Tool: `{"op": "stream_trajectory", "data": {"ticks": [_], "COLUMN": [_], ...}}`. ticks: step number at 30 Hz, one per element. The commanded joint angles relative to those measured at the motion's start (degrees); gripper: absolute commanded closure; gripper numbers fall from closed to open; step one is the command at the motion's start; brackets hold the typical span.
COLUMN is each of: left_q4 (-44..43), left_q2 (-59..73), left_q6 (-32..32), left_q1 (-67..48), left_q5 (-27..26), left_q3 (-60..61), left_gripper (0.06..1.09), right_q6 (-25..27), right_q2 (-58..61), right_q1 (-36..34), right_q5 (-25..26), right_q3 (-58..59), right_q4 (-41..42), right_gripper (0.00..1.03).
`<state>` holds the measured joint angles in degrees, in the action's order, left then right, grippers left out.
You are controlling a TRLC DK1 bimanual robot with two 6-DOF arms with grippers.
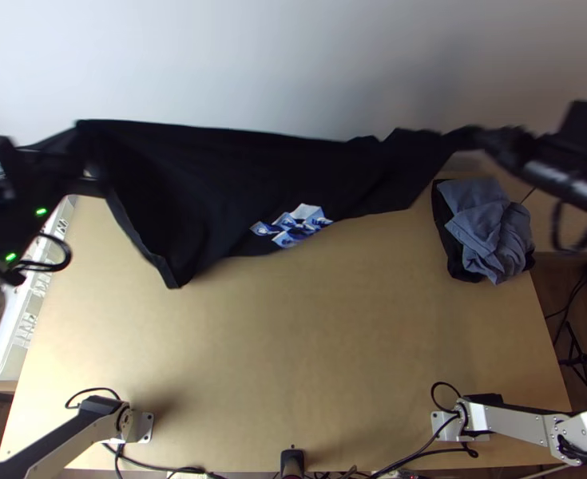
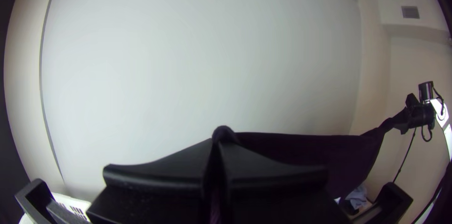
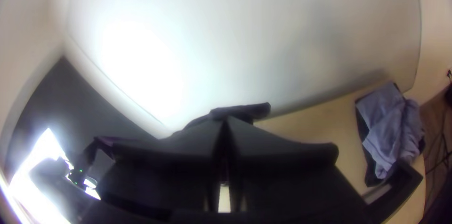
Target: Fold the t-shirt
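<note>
My left gripper [image 1: 89,172] is at the upper left of the top view, shut on one end of the black t-shirt [image 1: 237,176]. At the upper right, my right gripper [image 1: 481,140] is shut on the other end. Between them the shirt hangs stretched above the far part of the table, its blue-and-white print facing the camera and its lower edge uneven. In the left wrist view, cloth bunches at the tips of the left gripper [image 2: 219,144]. A fold of cloth pokes out past the right gripper [image 3: 226,127] in the right wrist view.
A pile of grey and black cloth [image 1: 489,231] lies on the table's right side. A white crate [image 1: 29,311] stands along the left edge. The bare wooden tabletop [image 1: 293,343] spreads below the shirt, with cables [image 1: 165,463] at the near edge.
</note>
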<state>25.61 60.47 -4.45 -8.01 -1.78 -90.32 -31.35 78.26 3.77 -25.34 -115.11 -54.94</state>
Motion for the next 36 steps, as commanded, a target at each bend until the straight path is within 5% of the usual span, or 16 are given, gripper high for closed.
{"op": "stream_trajectory", "data": {"ticks": [1, 8, 18, 25, 36], "left_q4": [-4.3, -11.4, -15.1, -14.3, -14.7], "left_q2": [-6.1, -10.6, -18.2, -26.8, -29.8], "left_q6": [-4.5, -12.9, -16.3, -19.5, -16.6], "left_q1": [0.4, 0.8, 1.6, 2.2, 2.6], "left_q5": [-0.3, -0.2, 0.3, 0.2, 0.3], "left_q3": [-1.3, -1.8, -2.0, 3.9, 12.5], "left_gripper": [1.05, 1.05, 1.05, 1.05, 1.05], "right_q6": [-6.5, -12.1, -12.7, -15.0, -12.4], "right_q2": [0.3, -6.0, -15.8, -21.0, -21.5], "right_q1": [1.2, -2.8, -3.2, -3.2, -2.2], "right_q5": [-0.2, -1.2, -2.9, -8.6, -10.1], "right_q3": [-20.1, -20.5, -20.2, -19.4, -14.1], "right_q4": [-2.7, 9.4, 11.1, 10.8, 7.3], "right_gripper": [1.00, 1.00, 1.00, 1.00, 1.00]}}
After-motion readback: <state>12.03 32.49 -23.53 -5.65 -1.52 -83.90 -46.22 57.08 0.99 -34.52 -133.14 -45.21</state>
